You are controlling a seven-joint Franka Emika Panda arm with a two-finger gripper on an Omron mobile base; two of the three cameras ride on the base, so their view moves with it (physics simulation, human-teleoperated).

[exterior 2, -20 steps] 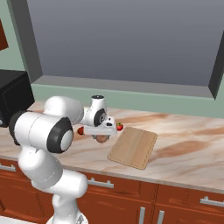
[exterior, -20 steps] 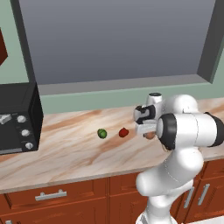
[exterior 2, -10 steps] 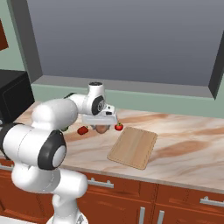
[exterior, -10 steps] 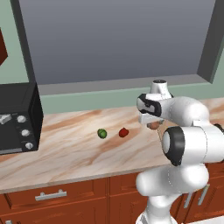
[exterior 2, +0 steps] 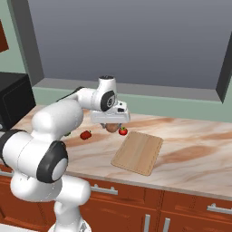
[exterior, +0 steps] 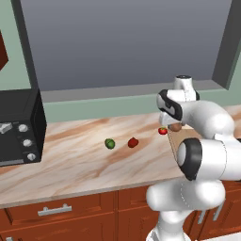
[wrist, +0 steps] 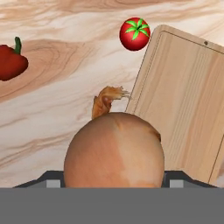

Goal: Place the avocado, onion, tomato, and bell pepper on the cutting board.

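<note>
My gripper [exterior 2: 111, 124] is shut on the onion [wrist: 114, 151], a tan-brown ball held well above the counter. It hangs beside the left edge of the light wooden cutting board [exterior 2: 138, 152]; in the hand view that board [wrist: 188, 100] lies to the right. The bright red tomato [wrist: 134, 34] rests on the counter next to the board's corner, close to the onion [exterior 2: 112, 128]. Further left lies the darker red bell pepper [exterior: 133, 142], and left of that the green avocado [exterior: 109, 143]. The arm hides most of the board in the left base view.
A black toaster oven [exterior: 19, 127] stands at the counter's left end. A window sill [exterior 2: 149, 90] and green wall run behind the counter. The marble counter's front edge [exterior: 84, 188] sits above wooden cabinets.
The arm has lifted up and swung right, carrying the onion from near the bell pepper toward the cutting board's left edge. The other produce has not moved.
</note>
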